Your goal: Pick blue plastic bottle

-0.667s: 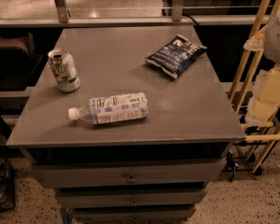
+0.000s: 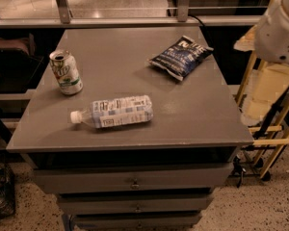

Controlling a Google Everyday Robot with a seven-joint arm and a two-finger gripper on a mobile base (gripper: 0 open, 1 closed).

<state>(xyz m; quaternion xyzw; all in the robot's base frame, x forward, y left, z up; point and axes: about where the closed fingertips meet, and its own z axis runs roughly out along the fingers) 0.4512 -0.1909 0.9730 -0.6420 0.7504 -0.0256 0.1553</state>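
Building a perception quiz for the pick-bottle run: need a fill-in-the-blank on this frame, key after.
1. The blue plastic bottle lies on its ____ on the grey table, cap toward the picture's left.
2. The soda can stands ____, beyond the bottle's cap end.
3. The chip bag lies near the table's far ____ corner, as pictured.
4. The gripper is ____ view; its white housing shows at top right.
Missing: side; upright; right; in

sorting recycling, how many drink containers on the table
2: the blue plastic bottle lying near the front edge; the soda can upright behind it, leftward; gripper in view.
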